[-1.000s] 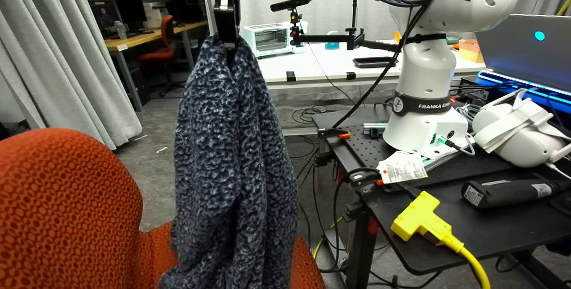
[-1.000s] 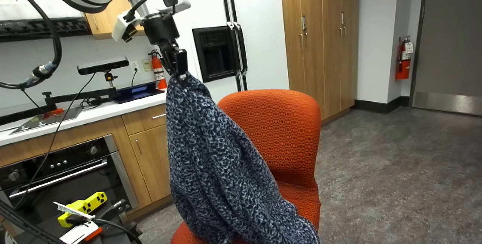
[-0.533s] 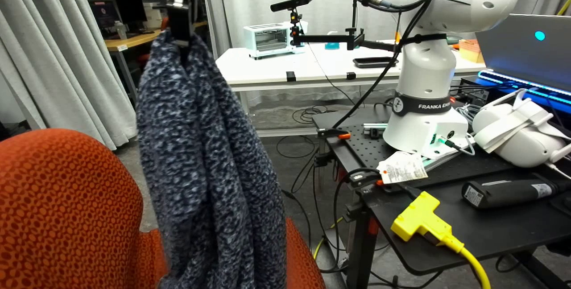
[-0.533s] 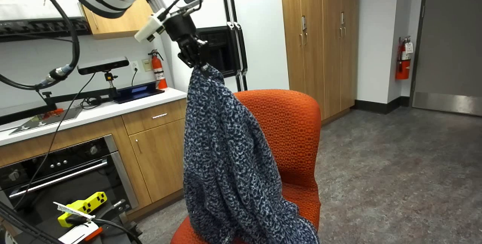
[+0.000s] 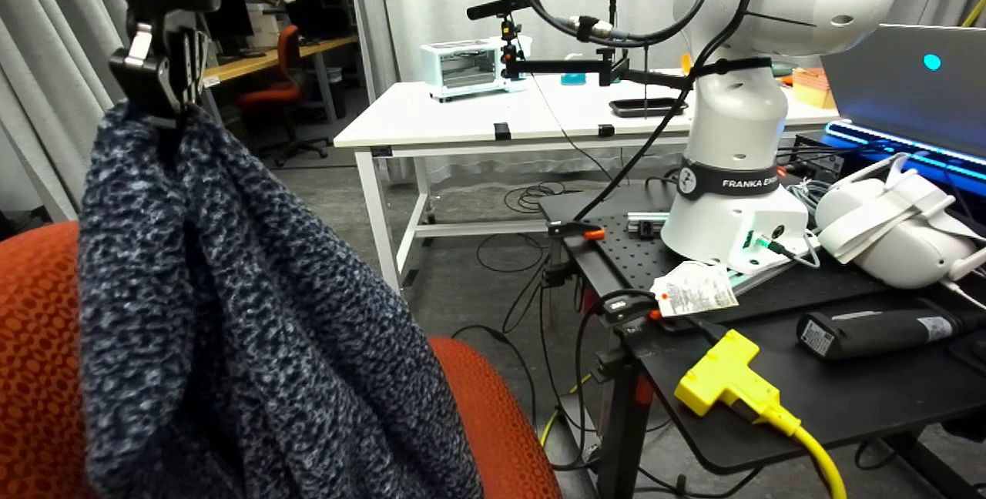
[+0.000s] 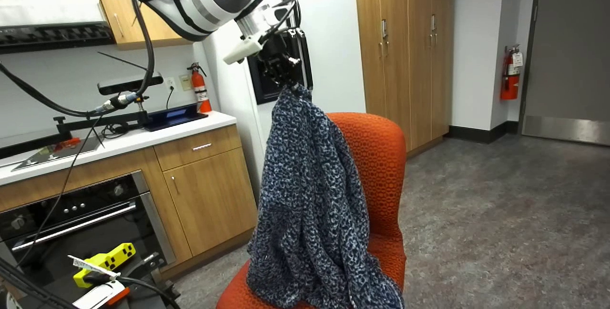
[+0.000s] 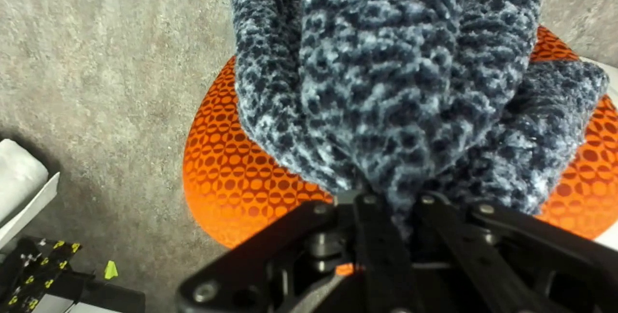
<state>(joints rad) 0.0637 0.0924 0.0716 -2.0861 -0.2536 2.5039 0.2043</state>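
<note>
Wooden cabinets (image 6: 396,77) are standing behind an orange chair (image 6: 379,156); the claw (image 6: 293,87) is grasping the bunched peak of a dark speckled blanket (image 6: 310,194), whose lower folds are resting on the chair's seat (image 6: 232,294).

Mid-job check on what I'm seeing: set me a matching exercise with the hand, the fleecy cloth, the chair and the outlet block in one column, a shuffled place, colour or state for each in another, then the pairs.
Things
1. hand
2. fleecy cloth
3. chair
4. outlet block

Places, colours and states
A. orange, with a pattern of small rounds
B. yellow, lying on the black table
C. shut, with gathered material pinched in it
D. dark blue with pale flecks, hanging from a bunched top

Pairs
1-C
2-D
3-A
4-B
</note>
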